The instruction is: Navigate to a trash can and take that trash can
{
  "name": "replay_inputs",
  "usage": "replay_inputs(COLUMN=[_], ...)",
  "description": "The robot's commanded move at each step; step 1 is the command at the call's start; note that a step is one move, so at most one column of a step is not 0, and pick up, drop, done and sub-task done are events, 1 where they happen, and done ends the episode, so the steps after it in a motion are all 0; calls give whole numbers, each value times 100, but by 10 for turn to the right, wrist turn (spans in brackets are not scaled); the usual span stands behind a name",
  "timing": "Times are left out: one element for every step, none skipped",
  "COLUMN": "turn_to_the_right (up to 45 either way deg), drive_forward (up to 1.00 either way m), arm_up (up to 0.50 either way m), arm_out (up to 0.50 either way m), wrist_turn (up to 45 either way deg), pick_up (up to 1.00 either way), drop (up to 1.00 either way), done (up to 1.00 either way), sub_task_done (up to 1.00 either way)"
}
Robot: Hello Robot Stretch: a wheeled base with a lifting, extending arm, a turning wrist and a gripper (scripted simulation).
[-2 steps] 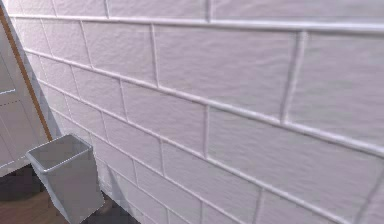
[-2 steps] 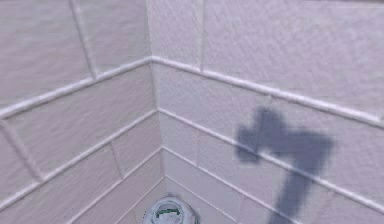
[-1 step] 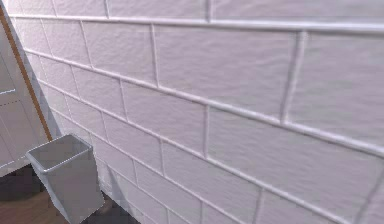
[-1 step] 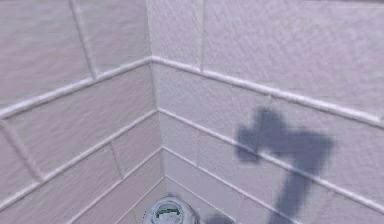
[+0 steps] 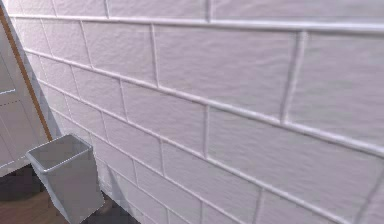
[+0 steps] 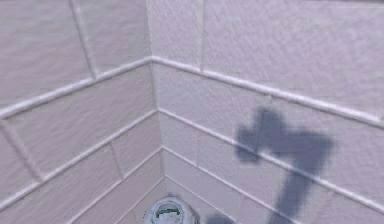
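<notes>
A light grey, open-topped trash can [image 5: 66, 172] stands on the dark floor at the forward view's lower left. It sits right against the white tiled wall [image 5: 220, 100], and its inside looks light grey.
The tiled wall is very close and runs across most of the forward view. A wooden door frame [image 5: 27, 75] and a white door [image 5: 12, 120] stand at the left edge. In the arm side view two tiled walls meet in a corner [image 6: 152, 100], with a small round pale thing [image 6: 170, 212] at the bottom edge.
</notes>
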Motion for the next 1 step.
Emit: replay_inputs(turn_to_the_right=[0], drive_forward=[0], arm_up=[0], arm_out=[0], wrist_turn=[450], pick_up=[0], drop=[0], done=[0], sub_task_done=[0])
